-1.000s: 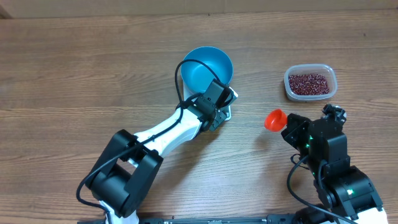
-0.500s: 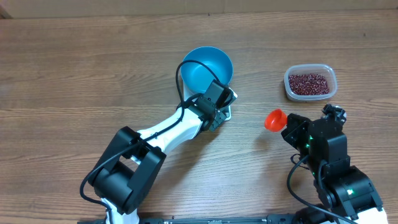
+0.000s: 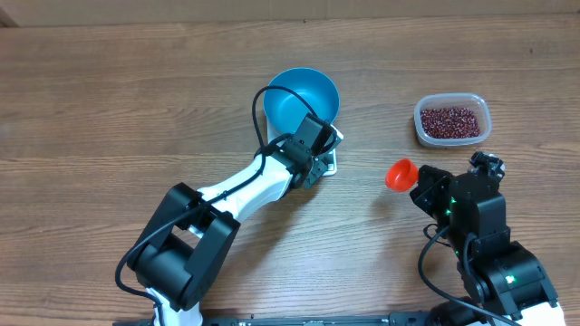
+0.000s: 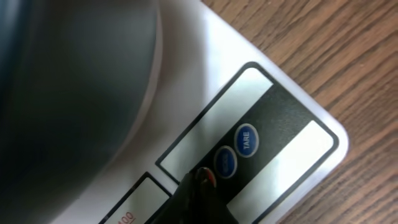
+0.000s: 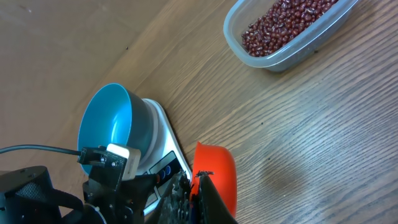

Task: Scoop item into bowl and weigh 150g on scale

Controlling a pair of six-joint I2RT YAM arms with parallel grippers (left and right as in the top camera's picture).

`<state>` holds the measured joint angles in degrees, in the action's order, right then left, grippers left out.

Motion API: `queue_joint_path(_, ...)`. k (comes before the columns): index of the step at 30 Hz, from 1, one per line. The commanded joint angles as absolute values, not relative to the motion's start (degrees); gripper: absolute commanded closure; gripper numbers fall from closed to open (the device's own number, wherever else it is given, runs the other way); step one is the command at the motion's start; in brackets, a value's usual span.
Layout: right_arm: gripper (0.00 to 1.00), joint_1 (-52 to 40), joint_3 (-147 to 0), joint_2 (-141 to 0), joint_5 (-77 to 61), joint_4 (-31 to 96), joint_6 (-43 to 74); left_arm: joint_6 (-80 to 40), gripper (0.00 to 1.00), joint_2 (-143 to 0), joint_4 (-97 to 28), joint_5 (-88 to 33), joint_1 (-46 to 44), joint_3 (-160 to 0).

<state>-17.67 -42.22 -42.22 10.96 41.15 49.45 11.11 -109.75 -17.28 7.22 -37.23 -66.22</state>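
Left gripper (image 4: 202, 190) is pressed together with nothing in it. Its tip is over the scale (image 4: 205, 68) control strip, right at the red button (image 4: 225, 163) two along from the TARE button (image 4: 246, 139). Can't tell whether it is touching or just above.

Right gripper (image 5: 198, 193) is pinching the handle end of the orange scoop (image 5: 217, 177), cup facing away, held well above the worktop (image 3: 136, 109). The inside of the scoop looks empty.

Blue bowl (image 3: 304, 100) sits on the scale platform and looks empty. The beans (image 3: 450, 120) are all in the clear tub (image 5: 292, 56), well apart to the right of the scale and just beyond the scoop.

Handling, judged:
- **Beans:** small, hard, smooth grains that are loose, so they roll and bounce and cannot be pinched directly. They have to be moved with the scoop.
- **Scoop:** light, stiff plastic. The grip belongs on the handle, with the cup kept level when loaded, or the beans spill off the lip.
- **Tub:** thin and light, so it is likely to skid when the scoop digs in. A shallow entry angle should help.
- **Bowl:** light and on a smooth platform, so a nudge could shift it. Pouring from just above the rim avoids knocking it.

Likely step: waking or zeroing the scale before the first scoop.
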Motion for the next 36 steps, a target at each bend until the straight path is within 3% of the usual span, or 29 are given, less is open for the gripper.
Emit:
queue_joint_path(1, 0.96, -17.9, -43.8, -42.1, 12.0, 40.6, 49.0, 11.2, 0.96, -110.4, -17.1, 5.1, -36.9, -65.7)
queue_joint_path(36, 0.96, -17.9, -43.8, -42.1, 12.0, 40.6, 49.0, 11.2, 0.96, -110.4, -16.1, 5.1, -36.7, -65.7)
